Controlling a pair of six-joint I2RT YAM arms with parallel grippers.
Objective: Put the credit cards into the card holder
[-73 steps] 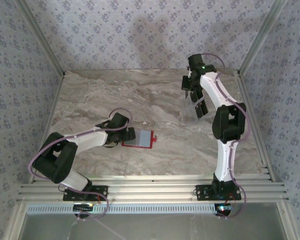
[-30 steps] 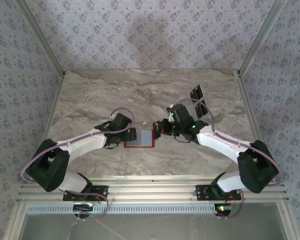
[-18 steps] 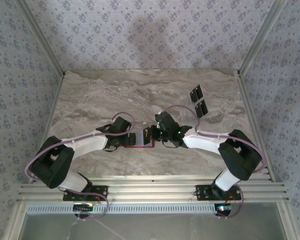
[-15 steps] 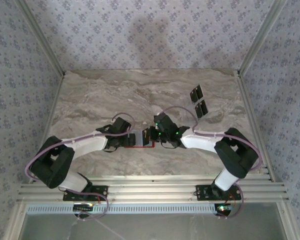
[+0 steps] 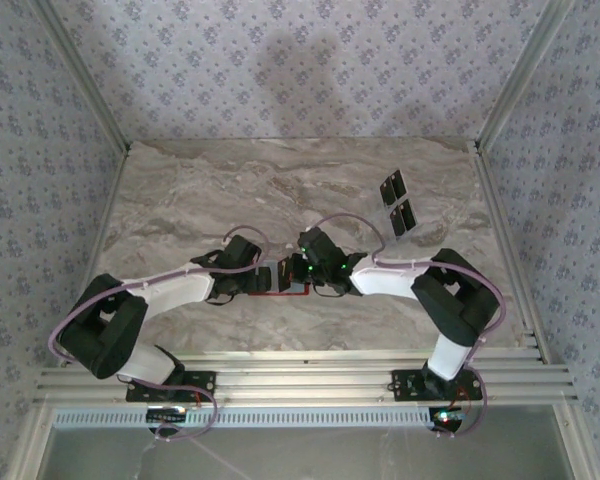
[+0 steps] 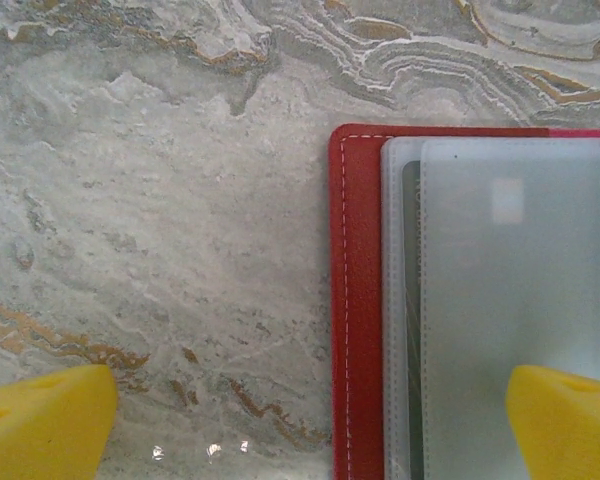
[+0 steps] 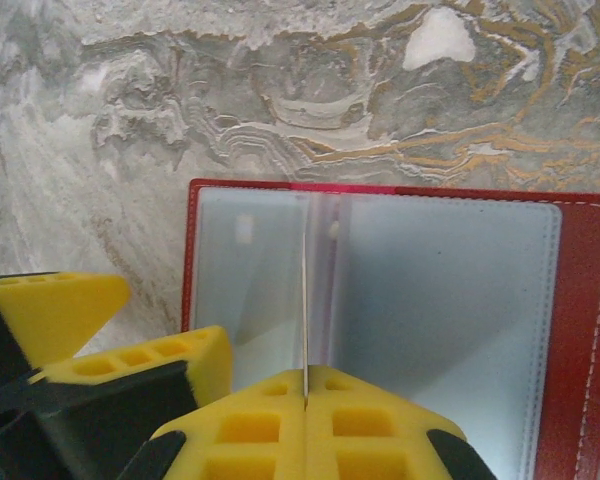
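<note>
red card holder [image 7: 580, 330] lies unfolded on the marble table [image 5: 200, 200], centre near, grey pockets up. change since 2.4 s back: right arm then stood raised at the far right by the loose cards; now it is folded low across to centre, right gripper [image 7: 305, 395] over the holder and close against the left gripper [image 6: 307, 420]. in the last half second it edged a little further left. holder and left arm sit much as before. right fingers pressed together on one credit card [image 7: 305, 290], seen edge-on as a thin upright line over the holder's middle fold. left gripper spread wide, nothing held: one finger [image 6: 565, 420] over the grey pocket at the holder's left end, the other over bare marble just off its edge. far card [image 5: 391, 188] and near card [image 5: 405, 215], both black, lie flat at far right, well apart from the holder. from above, both wrists cover nearly all of the holder; only slivers of red and grey show. cannot tell whether the held card's lower edge has entered a pocket. its face is unreadable. left wrist view cuts the holder off at the right.
</note>
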